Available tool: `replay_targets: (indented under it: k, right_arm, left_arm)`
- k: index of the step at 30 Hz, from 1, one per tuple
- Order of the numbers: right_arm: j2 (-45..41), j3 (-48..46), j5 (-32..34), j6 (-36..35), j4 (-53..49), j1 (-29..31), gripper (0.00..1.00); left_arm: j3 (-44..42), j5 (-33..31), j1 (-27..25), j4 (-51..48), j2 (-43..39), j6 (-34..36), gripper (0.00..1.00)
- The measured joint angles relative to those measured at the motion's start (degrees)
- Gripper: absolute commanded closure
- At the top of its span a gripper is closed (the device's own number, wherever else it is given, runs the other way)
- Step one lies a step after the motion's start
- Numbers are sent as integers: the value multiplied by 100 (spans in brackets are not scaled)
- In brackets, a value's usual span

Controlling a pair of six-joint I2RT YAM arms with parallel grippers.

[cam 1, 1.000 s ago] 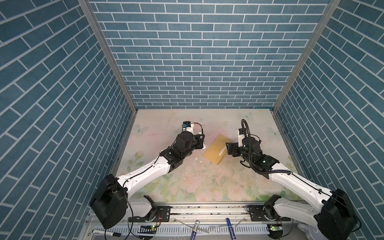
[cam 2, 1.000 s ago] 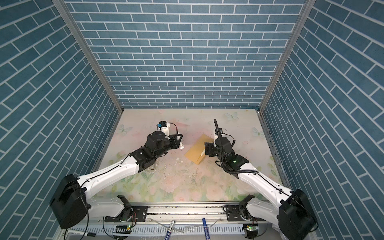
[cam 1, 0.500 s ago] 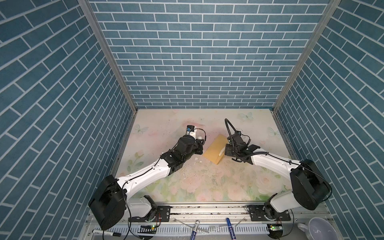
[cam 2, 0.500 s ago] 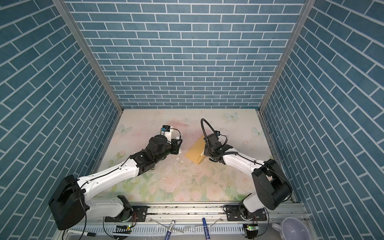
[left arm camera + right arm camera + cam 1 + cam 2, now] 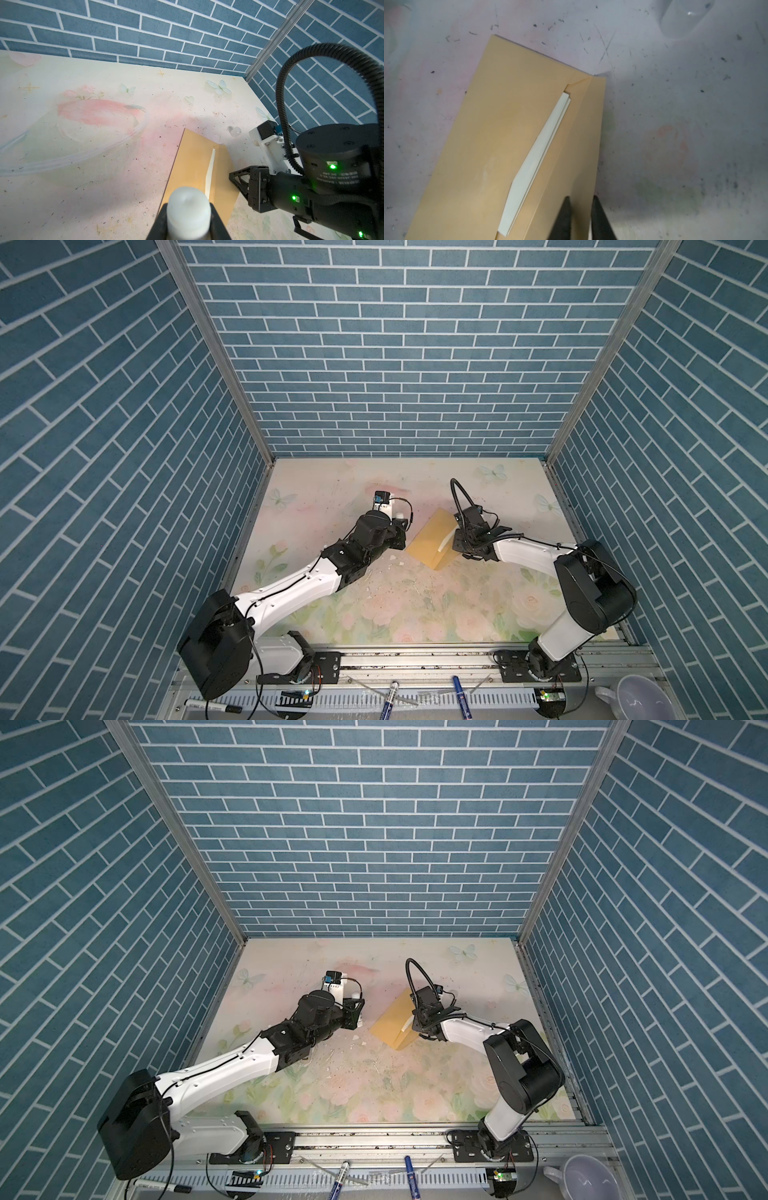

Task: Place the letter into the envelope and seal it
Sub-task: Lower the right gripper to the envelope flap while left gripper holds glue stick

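Your right gripper (image 5: 581,198) is closing on the flap (image 5: 583,135) of the envelope (image 5: 483,145); yank it and the letter (image 5: 537,162) could slide out. Your left gripper (image 5: 188,220) clasps a white glue stick (image 5: 188,199) beside the envelope.

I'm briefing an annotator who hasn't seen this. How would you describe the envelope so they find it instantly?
Inside the blue brick walls, look at the middle of the floral table. The envelope lies there: the only tan thing, a cream letter edge peeking out.
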Motion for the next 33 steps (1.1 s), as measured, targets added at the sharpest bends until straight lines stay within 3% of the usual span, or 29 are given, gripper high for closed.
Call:
replay_targets:
  k: [8, 18, 24, 26, 30, 33]
  right_arm:
    - [-116, 0, -671, -1158, -35, -243, 100]
    - [-170, 721, -1735, -2898, -1095, -476, 99]
    - [63, 1032, -2146, -3329, -1318, -485, 65]
    - [68, 1034, -2291, -3333, -1322, -490, 59]
    - [-103, 997, -2430, -3252, -1158, -531, 52]
    - [-673, 732, -2371, -3053, -789, -638, 54]
  left_arm:
    - [0, -85, -140, -9, 11, 291, 100]
    - [-118, -131, -348, 133, 254, 476, 100]
    - [-162, -44, -422, 442, 741, 435, 100]
    - [-166, -4, -426, 560, 925, 387, 100]
    - [-164, 81, -437, 776, 1257, 323, 100]
    - [-164, 118, -455, 883, 1462, 291, 100]
